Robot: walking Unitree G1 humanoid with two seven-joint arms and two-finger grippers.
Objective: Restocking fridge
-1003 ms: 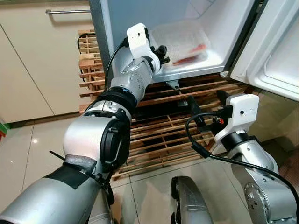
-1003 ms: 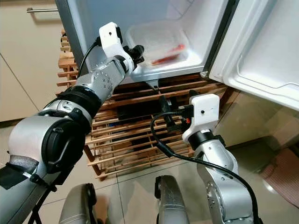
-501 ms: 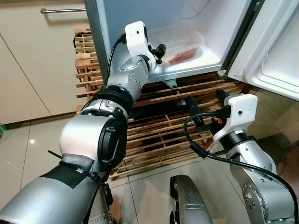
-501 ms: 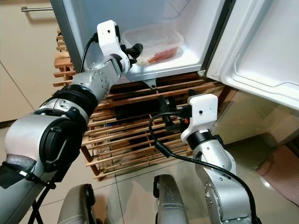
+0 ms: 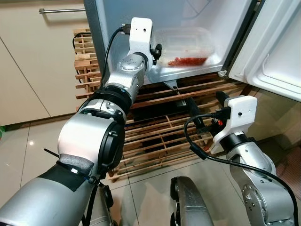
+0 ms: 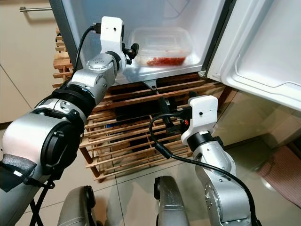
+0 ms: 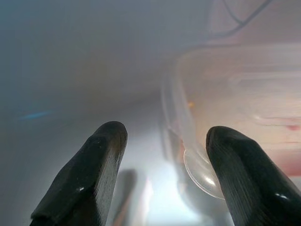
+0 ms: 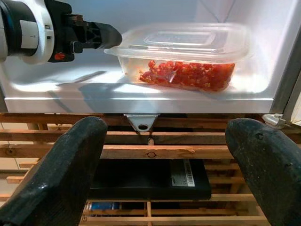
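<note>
Open fridge (image 5: 141, 19) standing on a slatted wooden rack (image 5: 160, 127); door (image 5: 277, 52) swung out on the robot's right of the fridge.

Clear lidded container (image 8: 181, 54) of red food resting on the white floor of the fridge (image 8: 70, 89), towards the door side, level and upright.

Left gripper (image 8: 101, 35) reached into the fridge, at the container's near corner on the side away from the door. Fingers (image 7: 87, 181) spread apart to a moderate gap in the left wrist view, gripping nothing; one finger just beside the container's rim and tab, contact impossible to judge from the blur. From the right wrist view, tip of the left gripper seen right up against the lid's edge, touching or almost so.

Right gripper (image 5: 207, 110) held low, below the fridge and in front of the rack, well apart from the container. Fingers (image 8: 51, 174) spread wide, nothing between them, pointing at the rack and the fridge's lower edge.

Black flat box (image 8: 150, 179) lying within the rack, under the fridge. Pale cabinet front with a bar handle (image 5: 63, 10) to the robot's left of the fridge; glossy tiled floor (image 5: 23, 146) below the rack.
</note>
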